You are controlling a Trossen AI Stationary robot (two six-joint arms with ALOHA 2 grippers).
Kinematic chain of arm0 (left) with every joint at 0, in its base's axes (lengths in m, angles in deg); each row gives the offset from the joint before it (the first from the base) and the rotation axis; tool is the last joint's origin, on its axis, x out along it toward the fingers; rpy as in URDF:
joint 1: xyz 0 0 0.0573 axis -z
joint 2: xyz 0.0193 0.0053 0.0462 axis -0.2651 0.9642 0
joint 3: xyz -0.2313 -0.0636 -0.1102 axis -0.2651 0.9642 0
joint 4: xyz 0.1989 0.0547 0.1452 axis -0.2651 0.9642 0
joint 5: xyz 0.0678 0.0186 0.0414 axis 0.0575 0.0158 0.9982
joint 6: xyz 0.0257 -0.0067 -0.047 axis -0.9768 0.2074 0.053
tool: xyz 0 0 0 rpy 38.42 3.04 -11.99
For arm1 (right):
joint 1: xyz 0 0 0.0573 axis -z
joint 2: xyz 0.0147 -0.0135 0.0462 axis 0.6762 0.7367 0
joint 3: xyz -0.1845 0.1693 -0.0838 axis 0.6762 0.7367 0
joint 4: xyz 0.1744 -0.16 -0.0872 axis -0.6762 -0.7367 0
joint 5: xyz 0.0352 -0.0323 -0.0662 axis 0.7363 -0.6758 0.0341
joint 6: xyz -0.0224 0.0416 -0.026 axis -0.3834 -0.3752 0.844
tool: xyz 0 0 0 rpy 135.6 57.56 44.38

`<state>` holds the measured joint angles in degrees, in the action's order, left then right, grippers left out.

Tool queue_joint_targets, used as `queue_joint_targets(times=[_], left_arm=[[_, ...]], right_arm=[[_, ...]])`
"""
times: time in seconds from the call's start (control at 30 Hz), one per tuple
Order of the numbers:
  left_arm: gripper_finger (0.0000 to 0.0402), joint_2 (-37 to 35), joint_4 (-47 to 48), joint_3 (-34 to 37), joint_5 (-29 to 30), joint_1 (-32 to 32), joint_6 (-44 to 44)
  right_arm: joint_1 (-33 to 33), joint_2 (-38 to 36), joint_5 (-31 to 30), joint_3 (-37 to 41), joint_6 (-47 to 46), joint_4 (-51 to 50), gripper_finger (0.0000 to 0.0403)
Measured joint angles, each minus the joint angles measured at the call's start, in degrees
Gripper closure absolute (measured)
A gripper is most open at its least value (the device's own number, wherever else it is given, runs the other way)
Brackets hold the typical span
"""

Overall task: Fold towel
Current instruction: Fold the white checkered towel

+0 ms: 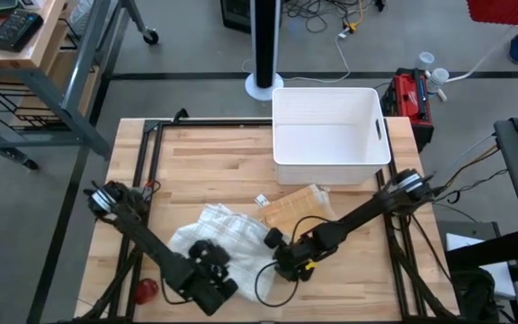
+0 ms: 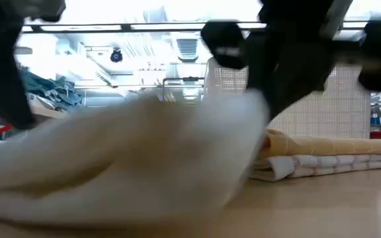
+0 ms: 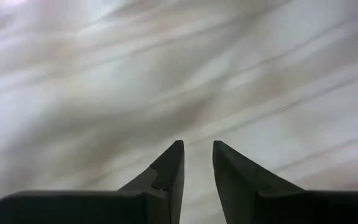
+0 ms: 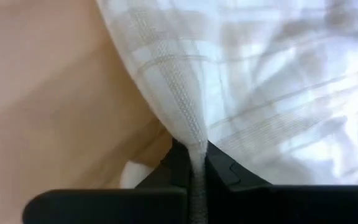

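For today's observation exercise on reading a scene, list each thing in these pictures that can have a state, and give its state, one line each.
White checked cloth towel: crumpled on the table, not yet folded, edge pinched.
Tan folded towel: folded, lying flat by the bin.
White plastic bin: upright, nothing visible inside.
Right gripper: shut on the white towel's edge.
Left gripper: fingers slightly apart, over the white towel.

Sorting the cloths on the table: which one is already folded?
The tan towel near the white bin, lying flat and folded. The white towel lies crumpled in front, its edge pinched in the right gripper jaws.
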<state>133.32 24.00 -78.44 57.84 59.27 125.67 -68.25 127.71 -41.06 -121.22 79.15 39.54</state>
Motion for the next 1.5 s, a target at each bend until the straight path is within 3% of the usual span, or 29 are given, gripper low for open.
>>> queue_joint_targets(times=[0.2, 0.33, 0.47, 0.6, 0.8, 0.97, 1.1, 1.3, 1.5], left_arm=[[0.0326, 0.1, 1.6, 3.6, 0.1, 1.9, 8.1], [0.0326, 0.1, -7.7, 8.4, 1.1, 1.8, 6.6], [0.0326, 0.1, -19.2, 12.8, 8.0, 2.2, 3.9], [0.0326, 0.1, -25.1, 15.1, 10.8, 2.4, 3.6], [0.0326, 0.2, -36.8, 17.6, 17.4, 2.4, 1.6], [0.0326, 1.8, -43.2, 18.0, 20.8, 2.8, -1.6], [0.0326, 2.1, -42.7, 17.9, 23.1, 3.8, 0.0], [0.0326, 0.5, -40.5, 17.9, 35.9, 9.2, 8.5], [0.0326, -1.1, -40.9, 17.9, 46.8, 12.9, 11.0]], right_arm=[[-0.6, -7.4, 4.4, -0.6, -3.4, -8.2, 0.0399], [-0.8, -12.1, 6.0, -2.8, -4.7, -13.6, 0.0399], [-0.9, -14.6, 6.1, -7.0, -4.8, -18.2, 0.0399], [-0.5, -14.3, 6.1, -12.3, -3.3, -20.4, 0.04], [2.1, -9.2, 7.3, -21.1, -3.0, -21.5, 0.04], [6.3, -1.5, 17.5, -27.9, -8.9, -27.8, 0.0401], [8.8, 4.7, 21.2, -32.7, -8.9, -31.5, 0.0401], [12.3, 12.0, 24.3, -40.9, -6.0, -34.1, 0.0401], [16.4, 18.3, 25.8, -51.3, -4.7, -36.8, 0.0401]])
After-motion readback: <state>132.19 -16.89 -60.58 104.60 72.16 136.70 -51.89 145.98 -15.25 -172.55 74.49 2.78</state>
